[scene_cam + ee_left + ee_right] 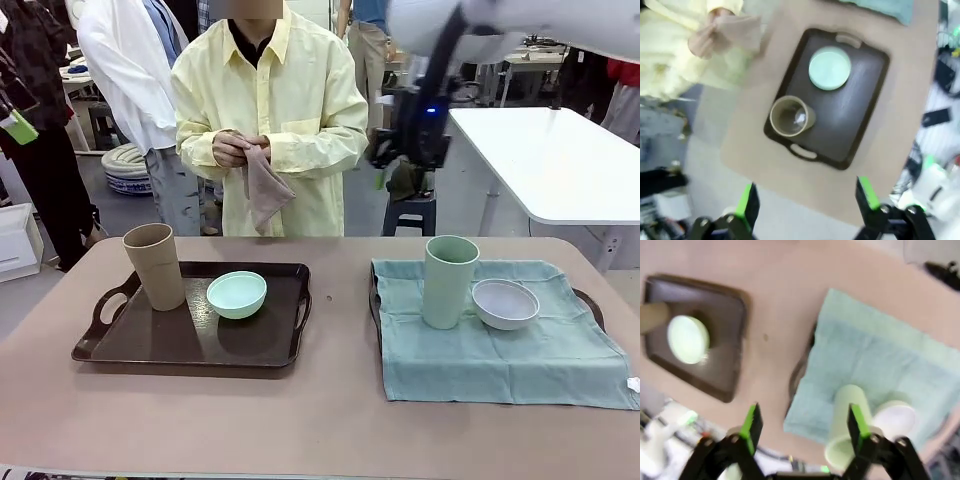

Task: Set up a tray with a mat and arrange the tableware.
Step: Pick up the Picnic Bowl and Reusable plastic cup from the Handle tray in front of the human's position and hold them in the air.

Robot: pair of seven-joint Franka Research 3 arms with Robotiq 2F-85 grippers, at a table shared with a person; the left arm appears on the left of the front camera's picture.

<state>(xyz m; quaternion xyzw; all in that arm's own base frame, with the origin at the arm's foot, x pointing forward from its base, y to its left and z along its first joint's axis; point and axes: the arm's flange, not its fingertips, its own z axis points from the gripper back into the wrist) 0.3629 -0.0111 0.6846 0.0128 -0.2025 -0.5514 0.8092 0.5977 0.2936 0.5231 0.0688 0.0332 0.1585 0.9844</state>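
Tan cup (155, 265) and mint bowl (237, 294) are seated on the unmatted brown tray (180, 345), pale green cup (449, 282) and whitish bowl (505, 303) on the teal mat (480, 365); both jaws are held wide, empty, overhead, so the tan cup is probably best gripped squarely and lifted upright.

Bright, even indoor light, soft shadows; the 2 wrist views are blurred.

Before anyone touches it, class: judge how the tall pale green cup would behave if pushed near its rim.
Tall and narrow, the pale green cup would probably tip rather than slide. The cloth mat beneath may bunch, adding drag.
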